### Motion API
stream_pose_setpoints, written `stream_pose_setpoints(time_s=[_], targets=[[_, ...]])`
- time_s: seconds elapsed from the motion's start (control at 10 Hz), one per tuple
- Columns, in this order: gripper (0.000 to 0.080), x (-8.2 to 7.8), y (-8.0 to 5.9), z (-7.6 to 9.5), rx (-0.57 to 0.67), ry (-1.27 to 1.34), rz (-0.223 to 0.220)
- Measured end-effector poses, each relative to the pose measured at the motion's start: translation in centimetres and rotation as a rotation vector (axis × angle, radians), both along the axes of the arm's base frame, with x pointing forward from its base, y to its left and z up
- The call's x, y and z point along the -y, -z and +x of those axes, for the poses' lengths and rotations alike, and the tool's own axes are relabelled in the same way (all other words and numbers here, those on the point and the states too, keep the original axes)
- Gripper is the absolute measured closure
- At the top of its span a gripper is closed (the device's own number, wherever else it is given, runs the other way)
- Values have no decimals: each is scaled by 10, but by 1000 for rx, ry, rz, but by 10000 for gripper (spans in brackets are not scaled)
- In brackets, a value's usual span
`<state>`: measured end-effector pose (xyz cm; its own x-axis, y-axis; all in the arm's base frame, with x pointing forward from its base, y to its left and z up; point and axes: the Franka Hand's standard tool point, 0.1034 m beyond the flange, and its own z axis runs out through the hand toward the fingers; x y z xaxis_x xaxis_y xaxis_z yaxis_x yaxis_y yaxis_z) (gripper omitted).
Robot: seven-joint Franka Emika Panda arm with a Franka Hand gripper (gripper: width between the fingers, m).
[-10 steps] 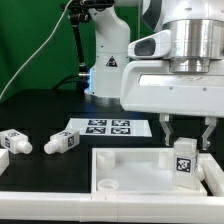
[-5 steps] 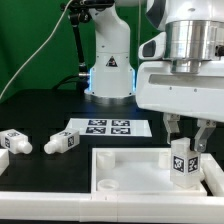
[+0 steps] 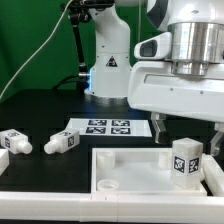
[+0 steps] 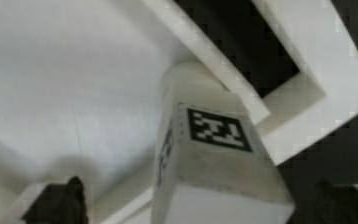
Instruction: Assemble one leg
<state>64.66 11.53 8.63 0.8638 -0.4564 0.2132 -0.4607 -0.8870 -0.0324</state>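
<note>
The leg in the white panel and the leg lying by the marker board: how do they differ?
The leg in the panel stands upright; the leg by the marker board lies on its side. The first sits below the open hand; the second rests on the black table, far from it. Both are white, tagged.

Black tabletop [image 3: 40, 112], green backdrop strip [image 3: 79, 50] behind

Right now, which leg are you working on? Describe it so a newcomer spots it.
Find the large white panel in the foreground. At its corner on the exterior view's right, under the open gripper, one leg stands upright. The other two legs lie on the black table, off the panel.
</note>
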Motion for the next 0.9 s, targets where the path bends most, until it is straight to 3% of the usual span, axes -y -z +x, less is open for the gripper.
stream_pose_setpoints(time_s=[0.5, 0.9], targets=[[150, -4, -2, 2, -32, -495, -103], [150, -8, -3, 2, -42, -665, -147]])
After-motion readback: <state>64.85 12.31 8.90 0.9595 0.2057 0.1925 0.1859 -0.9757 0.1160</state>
